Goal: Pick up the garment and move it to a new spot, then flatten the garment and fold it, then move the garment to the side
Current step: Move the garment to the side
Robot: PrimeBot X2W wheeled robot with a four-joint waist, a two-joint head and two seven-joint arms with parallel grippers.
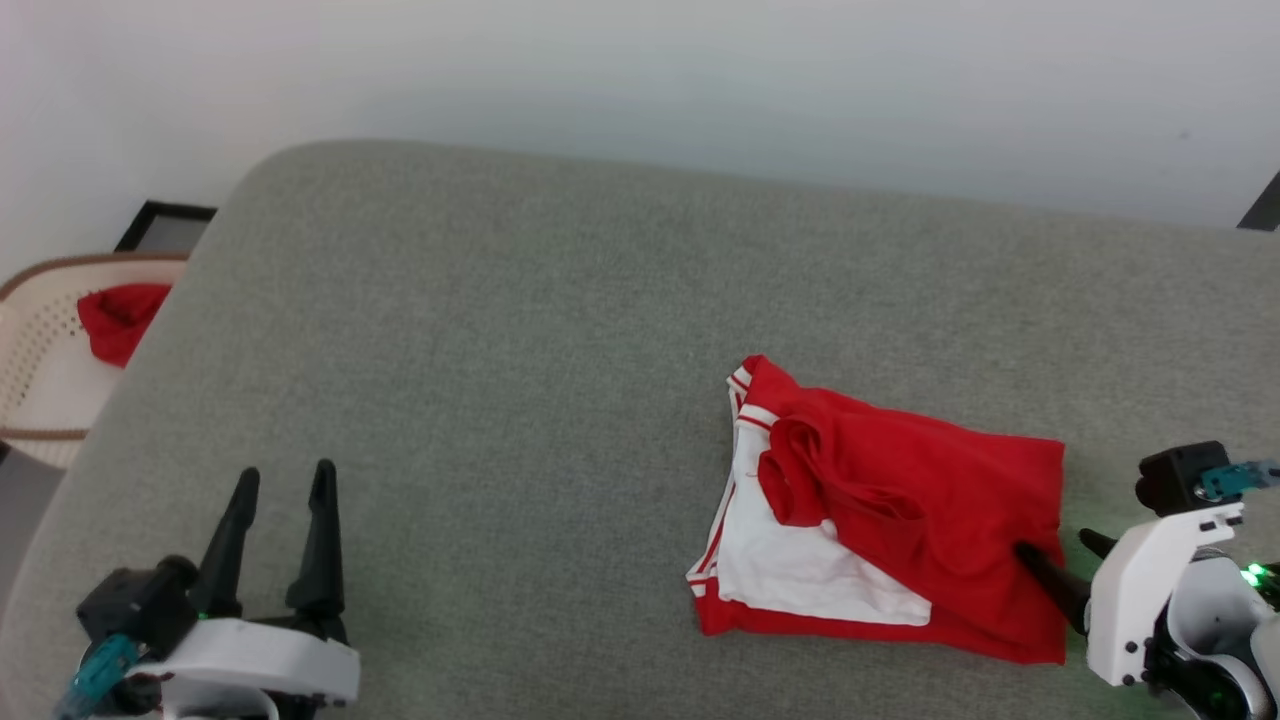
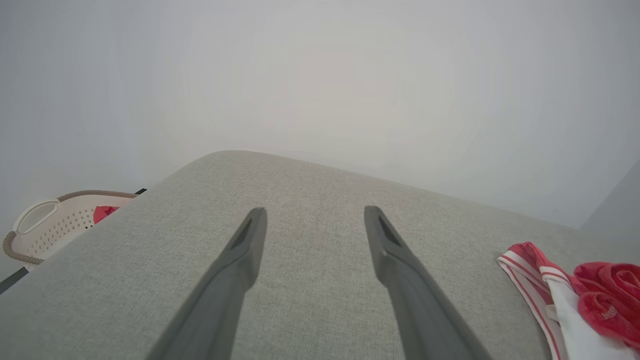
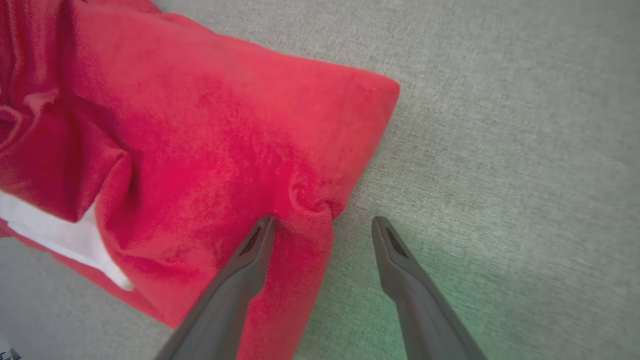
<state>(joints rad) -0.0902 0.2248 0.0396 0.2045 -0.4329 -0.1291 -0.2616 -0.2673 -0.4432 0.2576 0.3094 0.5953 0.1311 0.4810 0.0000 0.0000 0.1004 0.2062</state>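
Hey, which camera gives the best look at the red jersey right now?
The head view: the whole folded garment lies in frame on the grey cushion. The left wrist view catches just its striped corner at the right edge. The right wrist view is a close-up of one red corner.

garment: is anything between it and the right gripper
Nothing visible stands between them. The open right gripper sits at the garment right edge, one finger over the red cloth, the other over the bare grey cushion.
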